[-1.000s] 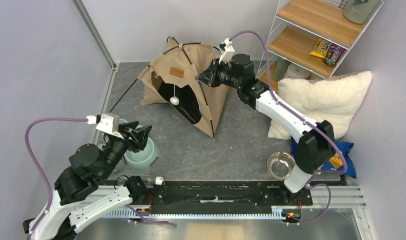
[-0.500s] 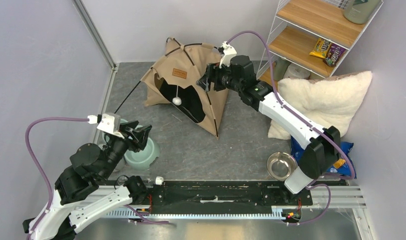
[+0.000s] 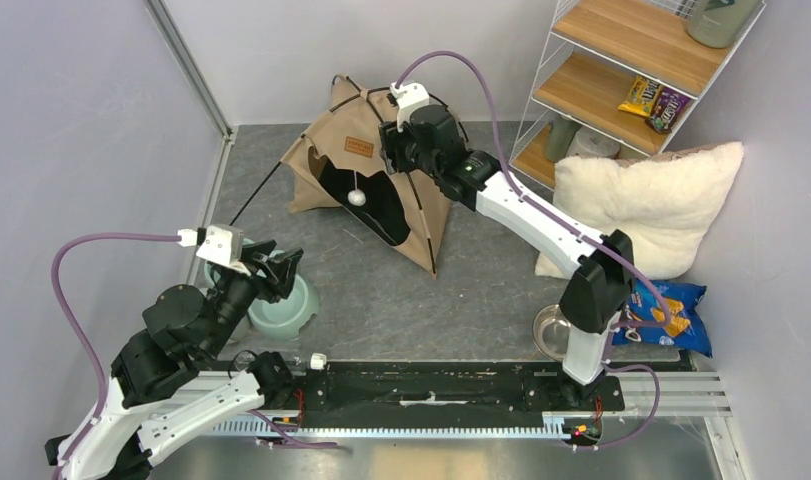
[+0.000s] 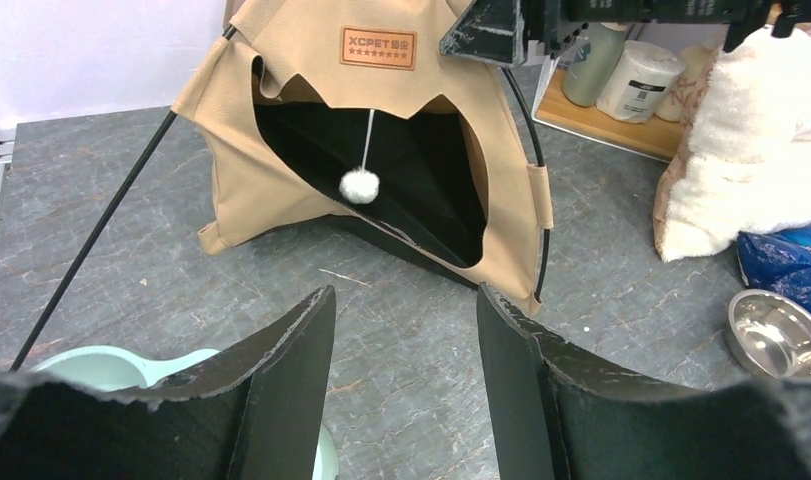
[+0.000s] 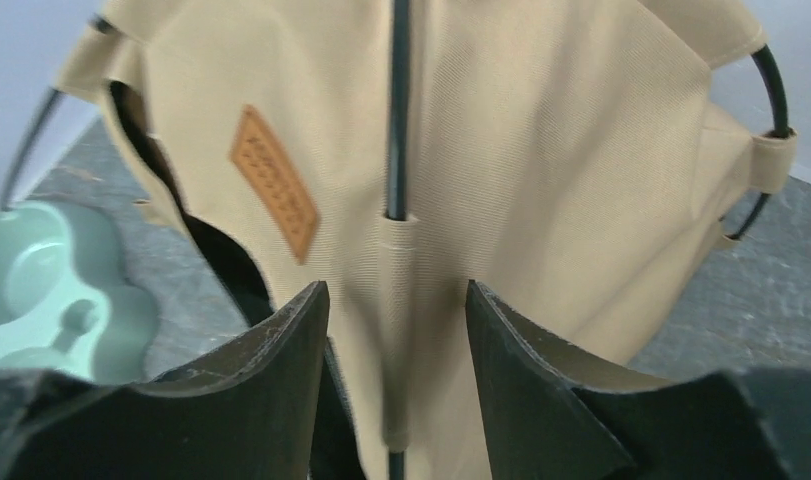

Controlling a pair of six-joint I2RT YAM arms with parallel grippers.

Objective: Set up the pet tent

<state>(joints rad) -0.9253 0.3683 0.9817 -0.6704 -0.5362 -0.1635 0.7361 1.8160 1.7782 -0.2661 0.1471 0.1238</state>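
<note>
Nearest me, at the lower left of the top view, the left hand (image 3: 281,268) hangs released, its black fingers spread with nothing between them, above a pale mint-green plastic bowl (image 3: 281,312). To the lower right a shiny round steel bowl (image 3: 549,330) sits on the grey, marbled worktop (image 3: 461,280), partly hidden by the right arm. Just beside it lies a crinkly blue snack bag (image 3: 676,315). Behind the bag a fluffy white pillow (image 3: 641,200) is slumped against the right wall.

In the upper middle stands the pet tent (image 3: 331,170), tan woven fabric with a black interior. A thin black pole (image 4: 91,235) runs from its left corner down across the worktop towards the mint bowl. A small brown label (image 4: 378,47) is stitched above the arched doorway, and a white pompom (image 4: 359,185) dangles there on a string. The right hand (image 5: 396,290) is at the tent's upper right side, fingers apart and straddling a fabric sleeve that a pole feeds into; it is not clenched on it.

Farthest, at the upper right, a white wire shelf with wooden boards (image 3: 621,60) holds candy packets (image 3: 656,100) and, lower down, a white roll (image 4: 649,80).
</note>
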